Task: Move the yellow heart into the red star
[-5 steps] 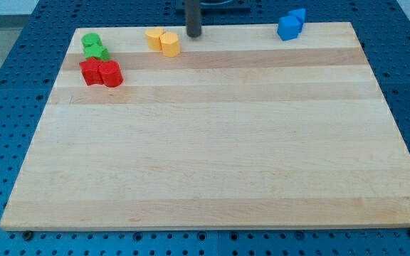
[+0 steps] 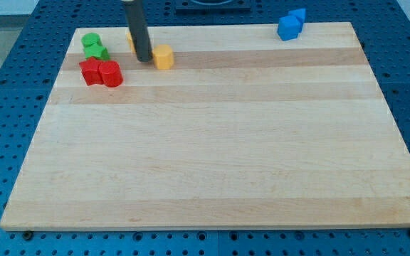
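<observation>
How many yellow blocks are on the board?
2: one yellow block right of my tip; another yellow block mostly hidden behind the rod, at the view's top.

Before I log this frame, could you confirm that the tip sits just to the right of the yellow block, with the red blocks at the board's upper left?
Not quite: the camera view shows my tip just to the left of the yellow block, not its right. The red blocks are indeed at the board's upper left.
</observation>
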